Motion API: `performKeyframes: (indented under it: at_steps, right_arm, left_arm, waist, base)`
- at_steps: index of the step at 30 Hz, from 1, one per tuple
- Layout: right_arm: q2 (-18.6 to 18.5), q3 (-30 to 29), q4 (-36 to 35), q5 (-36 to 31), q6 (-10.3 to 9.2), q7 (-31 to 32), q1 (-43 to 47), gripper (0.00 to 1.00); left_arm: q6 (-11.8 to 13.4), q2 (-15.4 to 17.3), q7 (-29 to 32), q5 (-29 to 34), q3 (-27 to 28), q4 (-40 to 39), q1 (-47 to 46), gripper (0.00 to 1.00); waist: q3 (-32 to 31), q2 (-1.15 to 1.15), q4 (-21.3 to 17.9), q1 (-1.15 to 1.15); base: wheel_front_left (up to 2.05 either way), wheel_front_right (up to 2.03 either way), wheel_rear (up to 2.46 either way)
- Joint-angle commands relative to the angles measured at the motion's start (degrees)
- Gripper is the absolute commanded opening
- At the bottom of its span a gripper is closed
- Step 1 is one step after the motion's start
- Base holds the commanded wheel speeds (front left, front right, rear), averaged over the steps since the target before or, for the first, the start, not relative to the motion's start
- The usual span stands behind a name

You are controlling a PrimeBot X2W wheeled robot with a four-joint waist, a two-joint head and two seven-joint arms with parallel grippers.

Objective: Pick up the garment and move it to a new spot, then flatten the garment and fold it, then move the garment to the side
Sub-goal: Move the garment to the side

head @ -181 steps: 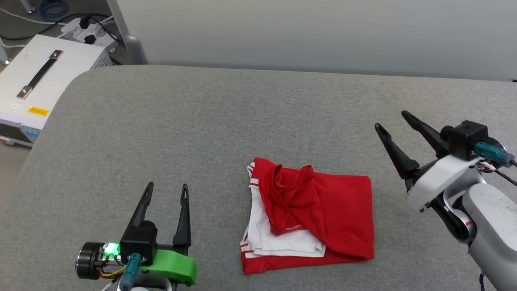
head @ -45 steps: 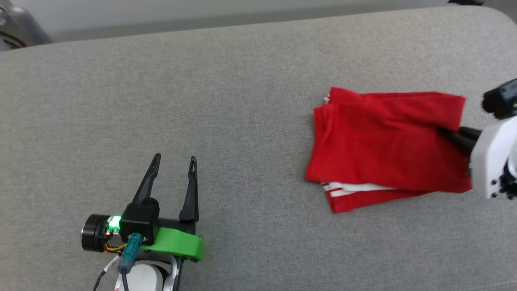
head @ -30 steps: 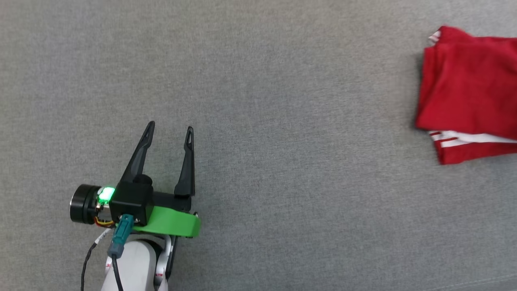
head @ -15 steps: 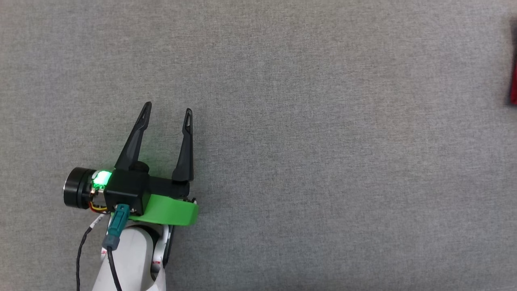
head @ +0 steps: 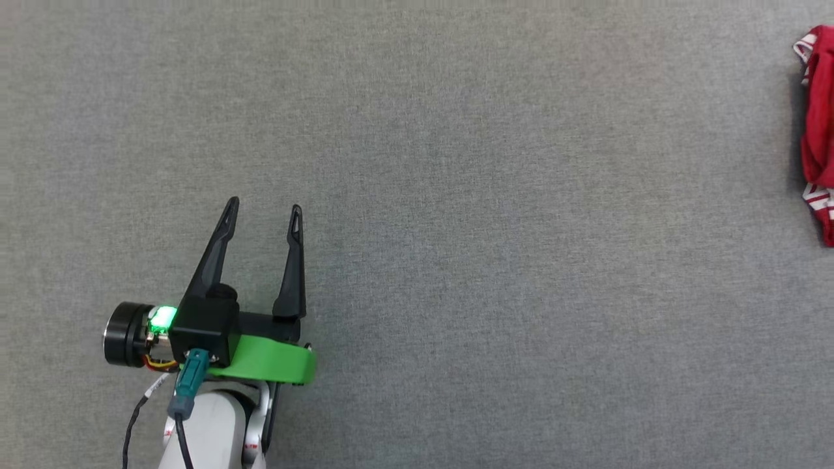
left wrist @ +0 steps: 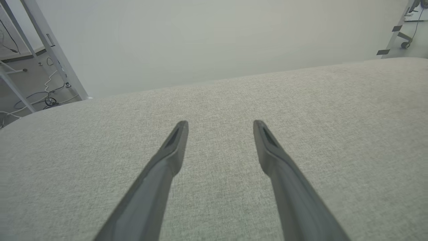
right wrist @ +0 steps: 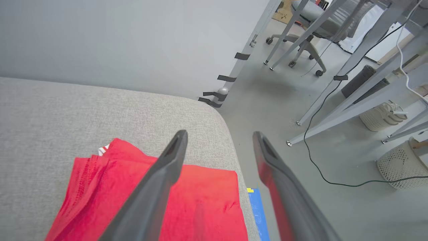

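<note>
- The right gripper (right wrist: 219, 140) has its two fingers spread apart with nothing between them. It hangs over the garment (right wrist: 204, 204), which lies folded at the right end of the grey cushion (right wrist: 67, 110).
- In the right wrist view the garment's edge at 3 o'clock runs almost to the cushion's rim, with the floor and a strip of blue tape (right wrist: 255, 209) just past it.
- The step in hand looks like the end of the move to the side. To do it well, keep the right gripper clear of the cloth. Any sideways drag, above all toward 3 o'clock, could open the fold or tip the garment over the rim.
- No fingertip is snagged in the fabric.
- The left gripper (head: 264, 215) is also spread and empty over bare cushion (head: 456, 195), well apart from the garment (head: 818, 130), which is at 3 o'clock in the head view.
- A moment ago the right gripper was already open; now it still is.
- Six seconds ago the garment lay mid-cushion between both grippers.
- The head camera has swung, so only a strip of red shows.
</note>
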Motion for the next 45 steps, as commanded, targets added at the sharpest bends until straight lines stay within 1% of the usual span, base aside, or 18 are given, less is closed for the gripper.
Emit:
performKeyframes:
  at_steps: [1,4,6,9,12,15,19,21,24,25,26,34,38,45]
  right_arm:
    - [0.66,-0.81,-0.79,-0.59,-0.04,-2.03,0.52,1.00]
    - [2.73,-2.60,-3.19,-1.72,-0.04,-6.93,2.09,1.00]
    - [4.80,-3.50,-5.34,-2.90,-0.04,-9.76,3.21,1.00]
    - [9.21,-5.03,-9.55,-5.30,-0.04,-13.08,5.05,1.00]
    - [13.39,-5.67,-14.17,-7.17,-0.04,-15.07,7.38,1.00]
    - [18.67,-5.53,-19.71,-8.94,-0.04,-16.63,10.22,1.00]
    - [24.08,-5.11,-25.76,-11.19,-0.04,-17.77,14.91,1.00]
    - [26.65,-4.66,-28.02,-12.02,-0.04,-18.01,17.55,1.00]
    - [29.35,-3.89,-30.41,-13.53,-0.04,-18.20,21.49,1.00]
    - [31.29,-3.58,-31.41,-14.07,-0.04,-18.26,24.37,1.00]
    - [32.30,-3.62,-31.83,-14.33,-0.04,-18.29,25.97,1.00]
    - [37.69,-4.42,-33.10,-14.01,-0.04,-18.35,36.37,1.00]
    - [39.55,-5.09,-33.88,-13.74,-0.04,-18.35,41.06,1.00]
    - [41.34,-6.11,-35.37,-13.72,-0.04,-18.36,47.42,1.00]
  left_arm:
    - [0.37,-0.27,-0.33,-0.42,0.35,0.24,0.78,1.00]
    - [0.72,-0.56,-0.33,-0.78,0.80,0.41,2.01,1.00]
    - [0.96,-0.73,-0.33,-0.99,1.17,0.58,2.85,1.00]
    - [1.06,-0.92,-0.33,-1.17,1.54,0.91,3.88,1.00]
    - [1.17,-1.16,-0.33,-1.34,1.89,1.15,4.49,1.00]
    - [1.23,-1.47,-0.33,-1.48,2.10,1.43,5.09,1.00]
    - [1.32,-1.86,-0.33,-1.59,2.27,1.80,5.75,1.00]
    - [1.35,-2.01,-0.33,-1.65,2.43,1.99,6.05,1.00]
    - [1.27,-2.16,-0.33,-1.66,2.61,2.26,6.48,1.00]
    - [1.23,-2.27,-0.33,-1.71,2.76,2.44,6.87,1.00]
    - [1.26,-2.34,-0.33,-1.73,2.84,2.52,7.11,1.00]
    - [1.04,-2.72,-0.33,-1.94,3.28,3.10,8.87,1.00]
    - [0.68,-2.87,-0.33,-2.26,3.47,3.28,9.96,1.00]
    - [0.07,-3.09,-0.33,-2.51,3.66,3.52,11.96,1.00]
  waist:
    - [-3.78,0.00,0.20,0.00]
    - [-5.76,0.00,0.81,0.00]
    - [-6.89,0.00,1.24,0.00]
    - [-8.51,0.00,2.04,0.00]
    - [-9.77,0.00,2.97,0.00]
    - [-11.21,0.00,4.12,0.00]
    - [-12.81,0.00,5.58,0.00]
    - [-13.59,0.00,6.16,0.00]
    - [-14.70,0.00,6.87,0.00]
    - [-15.49,0.00,7.20,0.00]
    - [-15.95,0.00,7.40,0.00]
    - [-18.85,0.00,8.28,0.00]
    - [-20.39,0.00,8.28,0.00]
    - [-22.87,0.00,7.91,0.00]
  base:
    - [0.00,0.00,0.00]
    - [0.00,0.00,0.00]
    - [0.00,0.00,0.00]
    - [0.00,0.00,0.00]
    - [0.00,0.00,0.00]
    - [0.00,0.00,0.00]
    - [0.00,0.00,0.00]
    - [0.00,0.00,0.00]
    - [0.00,0.00,0.00]
    - [0.00,0.00,0.00]
    - [0.00,0.00,0.00]
    - [0.00,0.00,0.00]
    - [0.00,0.00,0.00]
    - [0.00,0.00,0.00]
